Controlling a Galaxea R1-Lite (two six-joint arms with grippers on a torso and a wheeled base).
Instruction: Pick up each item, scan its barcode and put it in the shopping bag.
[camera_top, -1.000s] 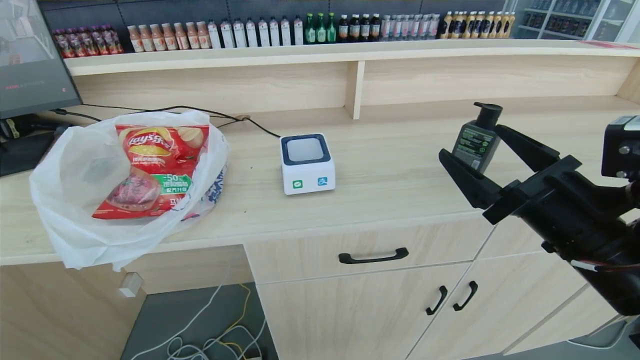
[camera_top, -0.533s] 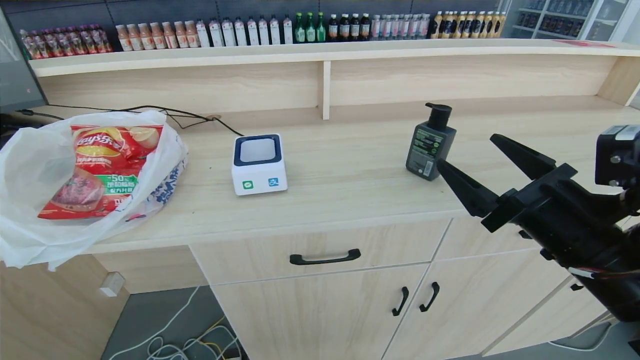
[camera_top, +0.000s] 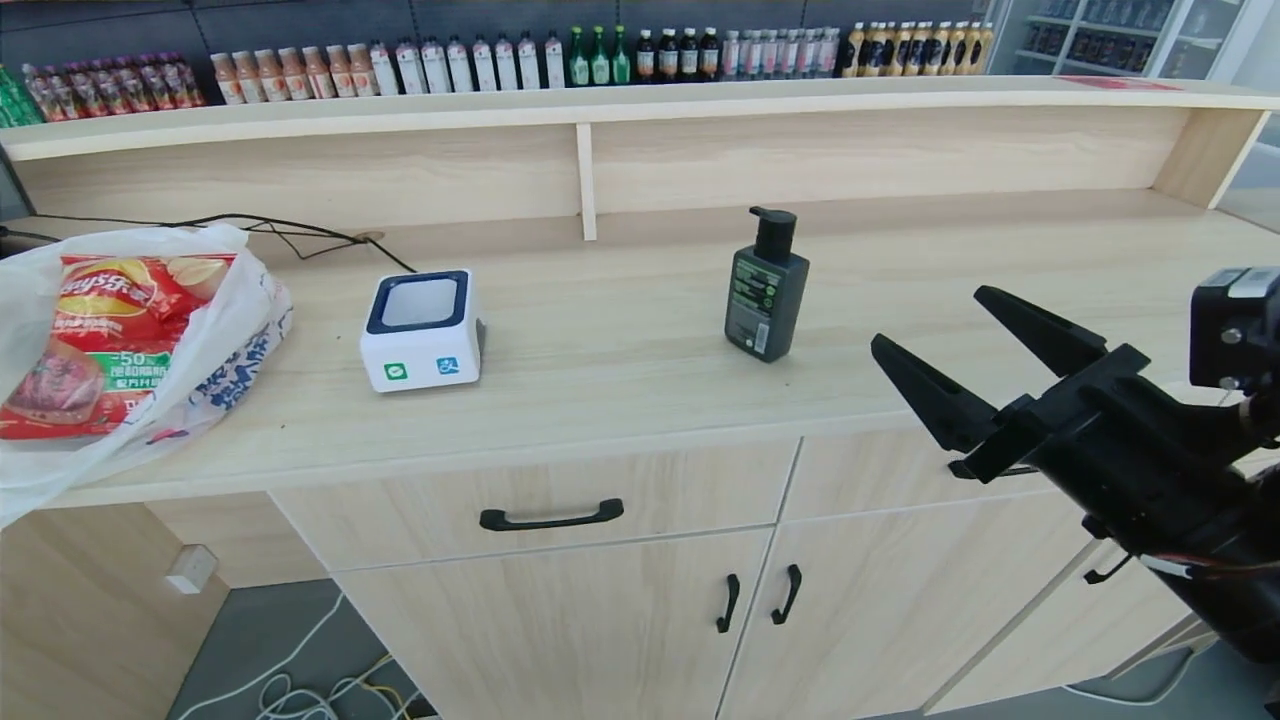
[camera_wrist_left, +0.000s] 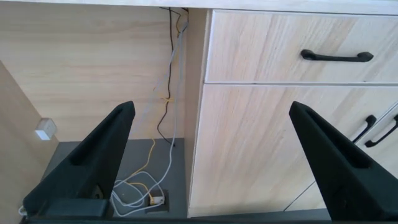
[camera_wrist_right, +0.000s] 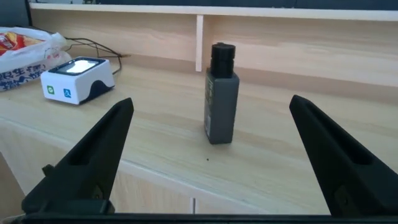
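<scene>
A dark grey pump bottle stands upright on the wooden counter, right of the white scanner box. At the counter's left end lies a white shopping bag holding a red chip packet. My right gripper is open and empty, in front of the counter edge and to the bottle's right. From the right wrist the bottle stands on the counter beyond the right gripper, in line with its gap, with the scanner and bag off to one side. My left gripper is open below counter height, facing the cabinet front.
A raised back shelf with an upright divider runs behind the counter, and rows of bottles stand beyond it. A black cable lies at the back left. Below are a drawer handle and cabinet doors. Loose wires lie on the floor.
The head view has swung right, so bag, scanner and bottle sit farther left in the picture. There the bottle no longer overlaps the right gripper's fingers, which stay open.
</scene>
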